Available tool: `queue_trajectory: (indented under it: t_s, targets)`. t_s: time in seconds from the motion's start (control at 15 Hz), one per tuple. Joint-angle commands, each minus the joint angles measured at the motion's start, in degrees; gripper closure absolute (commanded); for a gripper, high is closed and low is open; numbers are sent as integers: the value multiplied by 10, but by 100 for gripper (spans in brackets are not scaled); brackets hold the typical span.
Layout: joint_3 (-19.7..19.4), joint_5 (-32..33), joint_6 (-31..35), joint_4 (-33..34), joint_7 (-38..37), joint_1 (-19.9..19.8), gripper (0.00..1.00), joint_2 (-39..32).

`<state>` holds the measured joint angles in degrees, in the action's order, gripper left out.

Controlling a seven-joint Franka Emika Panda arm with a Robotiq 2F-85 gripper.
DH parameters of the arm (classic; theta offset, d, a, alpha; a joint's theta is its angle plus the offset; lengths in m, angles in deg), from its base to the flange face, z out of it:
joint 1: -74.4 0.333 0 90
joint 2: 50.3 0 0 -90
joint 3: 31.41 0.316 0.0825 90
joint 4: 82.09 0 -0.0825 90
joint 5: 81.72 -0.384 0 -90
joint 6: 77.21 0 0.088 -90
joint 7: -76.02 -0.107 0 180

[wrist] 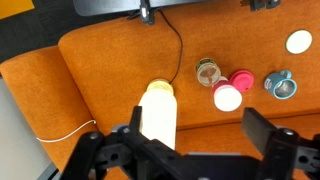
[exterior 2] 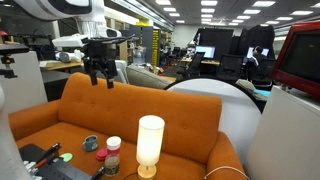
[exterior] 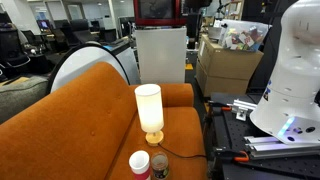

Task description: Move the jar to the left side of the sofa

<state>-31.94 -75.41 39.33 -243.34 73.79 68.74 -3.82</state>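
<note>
Your gripper [exterior 2: 100,74] hangs high over the sofa [exterior 2: 60,115], fingers spread wide, empty. Jar [wrist: 228,97] stands on the seat, near the lamp [wrist: 158,112]. Wrist cam shows a black cord [wrist: 177,42] by the lamp; one ext. view does too.

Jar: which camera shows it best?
The exterior view where the jar stands fully visible, rim and body, beside the lamp. In an exterior view the jar sits at the very bottom edge. The wrist view shows mainly its open mouth from above.
</note>
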Motion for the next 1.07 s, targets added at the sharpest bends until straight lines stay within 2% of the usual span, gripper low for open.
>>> queue_trajectory:
  t_s: [0.0, 0.27, 0.47, 0.53, 1.0]
  targets:
    - [-2, 1, -3, -2, -2, 2, 0, -1]
    - [19, -10, 1, -1, 2, 38, 0, -17]
    - [44, -33, -2, -1, 5, 89, 0, -36]
    - [56, -32, 3, -1, -4, 95, 0, -43]
    - [56, -29, -2, 1, -10, 99, 0, -41]
